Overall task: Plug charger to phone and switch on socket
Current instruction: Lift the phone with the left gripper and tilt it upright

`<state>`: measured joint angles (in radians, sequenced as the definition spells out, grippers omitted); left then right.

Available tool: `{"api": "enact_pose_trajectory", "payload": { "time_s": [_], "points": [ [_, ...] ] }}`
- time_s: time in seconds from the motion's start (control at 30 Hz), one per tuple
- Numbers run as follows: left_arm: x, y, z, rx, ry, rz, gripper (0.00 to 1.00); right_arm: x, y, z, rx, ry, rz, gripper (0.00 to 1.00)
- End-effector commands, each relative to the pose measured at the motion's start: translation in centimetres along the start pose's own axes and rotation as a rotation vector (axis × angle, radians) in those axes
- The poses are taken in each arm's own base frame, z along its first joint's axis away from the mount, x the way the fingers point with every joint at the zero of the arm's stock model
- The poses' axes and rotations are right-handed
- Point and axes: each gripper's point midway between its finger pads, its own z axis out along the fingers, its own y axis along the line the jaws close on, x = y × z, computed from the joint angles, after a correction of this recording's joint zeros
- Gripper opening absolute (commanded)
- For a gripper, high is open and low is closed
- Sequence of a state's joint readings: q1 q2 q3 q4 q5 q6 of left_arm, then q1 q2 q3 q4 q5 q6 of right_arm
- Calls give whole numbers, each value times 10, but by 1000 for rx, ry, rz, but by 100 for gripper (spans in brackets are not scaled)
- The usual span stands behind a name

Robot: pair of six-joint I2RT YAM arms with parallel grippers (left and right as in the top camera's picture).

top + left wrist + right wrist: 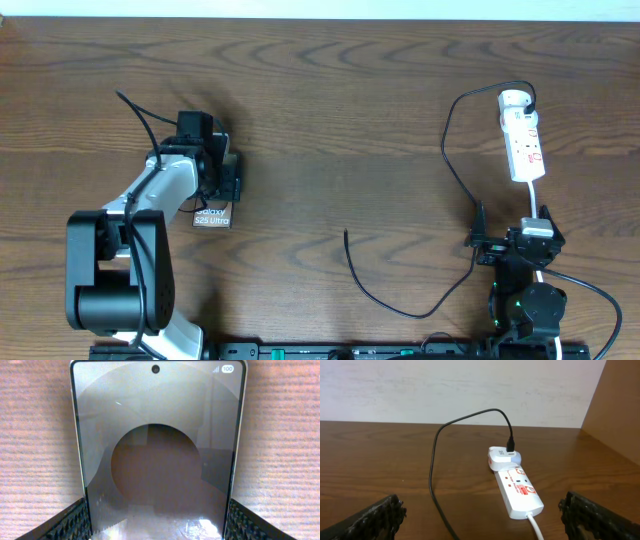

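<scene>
My left gripper [157,510] is closed down to the width of the phone [157,435]. One ribbed pad [70,522] is against each long edge, and the phone lies flat, face up, on the table [35,435]. I can't tell how hard I am squeezing.

I judge the phone to be stiff, fairly heavy and slick, with a glossy face that could crack. The long side edges are the right place to hold it, gripped low and evenly. That keeps its short ends free for a plug.

To the right, the charger [445,150] runs across the wood as a thin black cable. Its small plug tip [346,235] lies loose on the table, well apart from the phone. The cable should be limp and light and will give no push of its own, so I would take hold just behind the tip, where it is stiffest.

Further right, the cable's other end [510,442] is plugged into a white adapter [501,457] seated on the socket [520,491]. The socket is a light strip, so it may slide when its switch is pressed.

My right gripper [481,504] is spread wide and holds nothing. It points toward the socket from a little way off.
</scene>
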<state>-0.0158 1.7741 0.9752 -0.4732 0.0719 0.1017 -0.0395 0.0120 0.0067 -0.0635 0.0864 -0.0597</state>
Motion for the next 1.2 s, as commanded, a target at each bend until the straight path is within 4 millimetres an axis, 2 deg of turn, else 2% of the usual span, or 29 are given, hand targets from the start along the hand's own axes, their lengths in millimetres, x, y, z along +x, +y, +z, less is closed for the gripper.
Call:
{"api": "enact_pose_trajectory", "payload": {
  "time_s": [0.0, 0.37, 0.6, 0.9, 1.0, 1.17],
  "points": [
    [-4, -5, -14, 32, -20, -8, 7, 0, 1, 0, -1, -1, -9, 99],
    [-30, -22, -74, 129, -186, -14, 8, 0, 1, 0, -1, -1, -9, 99],
    [-38, -51, -112, 312, -269, -105, 8, 0, 1, 0, -1, -1, -9, 99],
    [-49, -100, -152, 695, -214, -422, 7, 0, 1, 0, -1, -1, -9, 99],
    [-56, -112, -166, 813, -187, -496, 7, 0, 1, 0, -1, -1, -9, 99],
    [-66, -126, -193, 1019, -65, -713, 7, 0, 1, 0, -1, -1, -9, 99]
  ]
}}
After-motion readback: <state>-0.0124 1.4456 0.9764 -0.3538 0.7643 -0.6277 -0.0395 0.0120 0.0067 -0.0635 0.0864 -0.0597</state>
